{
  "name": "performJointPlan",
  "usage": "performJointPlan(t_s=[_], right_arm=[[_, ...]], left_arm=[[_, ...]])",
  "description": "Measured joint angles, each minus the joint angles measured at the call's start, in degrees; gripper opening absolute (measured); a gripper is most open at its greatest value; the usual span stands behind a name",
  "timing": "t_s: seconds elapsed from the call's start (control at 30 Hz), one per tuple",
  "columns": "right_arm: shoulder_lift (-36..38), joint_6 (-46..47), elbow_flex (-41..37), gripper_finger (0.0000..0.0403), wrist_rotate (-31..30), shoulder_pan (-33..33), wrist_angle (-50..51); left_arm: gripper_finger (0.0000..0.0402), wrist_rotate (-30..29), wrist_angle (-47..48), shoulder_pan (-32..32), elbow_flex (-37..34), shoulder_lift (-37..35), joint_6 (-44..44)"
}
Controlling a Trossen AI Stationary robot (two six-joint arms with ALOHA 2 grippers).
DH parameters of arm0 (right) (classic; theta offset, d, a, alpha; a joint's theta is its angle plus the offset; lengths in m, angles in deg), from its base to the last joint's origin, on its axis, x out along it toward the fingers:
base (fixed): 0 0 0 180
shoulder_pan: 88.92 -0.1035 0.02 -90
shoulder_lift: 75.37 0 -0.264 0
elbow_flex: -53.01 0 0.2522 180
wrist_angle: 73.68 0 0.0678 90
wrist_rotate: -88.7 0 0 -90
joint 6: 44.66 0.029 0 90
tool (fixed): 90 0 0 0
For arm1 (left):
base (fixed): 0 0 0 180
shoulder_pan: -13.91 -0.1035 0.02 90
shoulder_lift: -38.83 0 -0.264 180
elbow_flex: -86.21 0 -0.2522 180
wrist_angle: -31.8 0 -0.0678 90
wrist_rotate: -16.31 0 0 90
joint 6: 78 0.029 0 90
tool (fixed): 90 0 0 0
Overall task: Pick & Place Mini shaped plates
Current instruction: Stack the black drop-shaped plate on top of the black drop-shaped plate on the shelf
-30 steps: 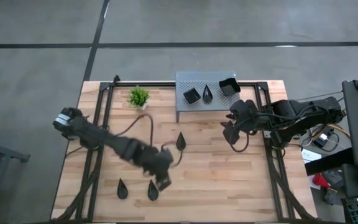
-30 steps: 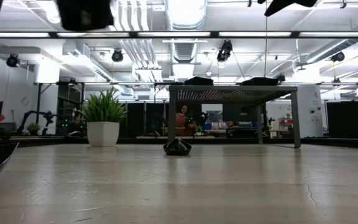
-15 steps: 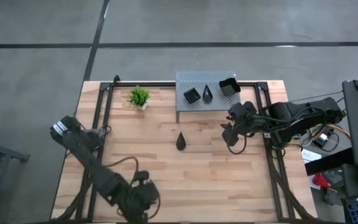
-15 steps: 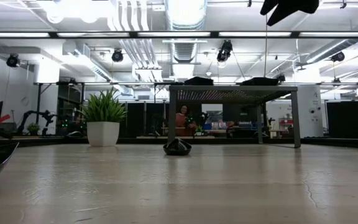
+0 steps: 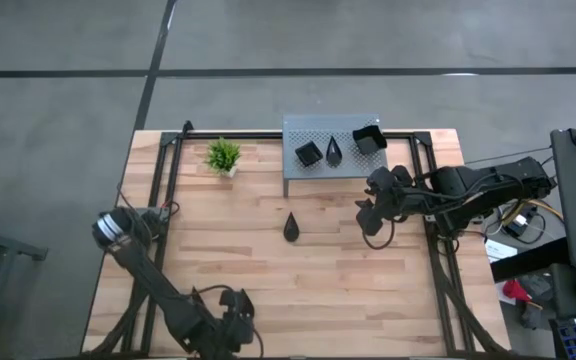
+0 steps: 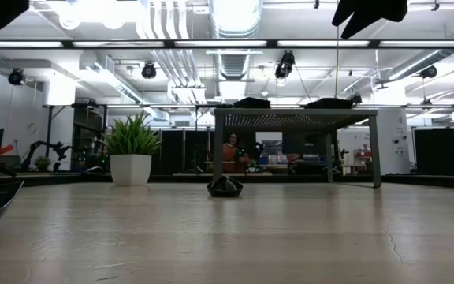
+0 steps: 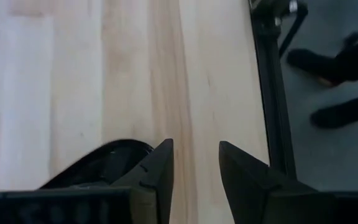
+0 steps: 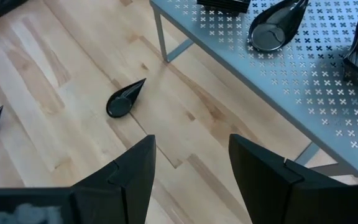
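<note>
A teardrop plate (image 5: 290, 227) lies alone mid-table, long axis running toward the shelf (image 5: 308, 127), its tip pointing that way. The right gripper (image 5: 370, 218), fingers partly open and empty, hangs beside the shelf's front edge. The left gripper (image 5: 230, 322), also parted and empty, sits at the table's (image 5: 388, 290) near edge.

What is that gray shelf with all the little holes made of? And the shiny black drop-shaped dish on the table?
The gray shelf looks like painted metal: thin, flat, punched with rows of small cross-shaped holes, on slim legs. The teardrop dish seems to be glossy black plastic or glazed ceramic; light glints off it, but the pictures cannot settle which.
</note>
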State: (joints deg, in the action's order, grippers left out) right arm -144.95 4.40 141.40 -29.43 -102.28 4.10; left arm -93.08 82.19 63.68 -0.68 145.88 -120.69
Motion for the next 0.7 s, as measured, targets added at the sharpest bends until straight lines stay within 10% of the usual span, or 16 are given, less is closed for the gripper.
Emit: performJointPlan(t_s=[0.7], right_arm=[[0.1,0.5,0.0,0.0201,0.3,0.0,0.0]], left_arm=[[0.0119,-3.0,4.1,0.1,0.0,5.8,-0.4]])
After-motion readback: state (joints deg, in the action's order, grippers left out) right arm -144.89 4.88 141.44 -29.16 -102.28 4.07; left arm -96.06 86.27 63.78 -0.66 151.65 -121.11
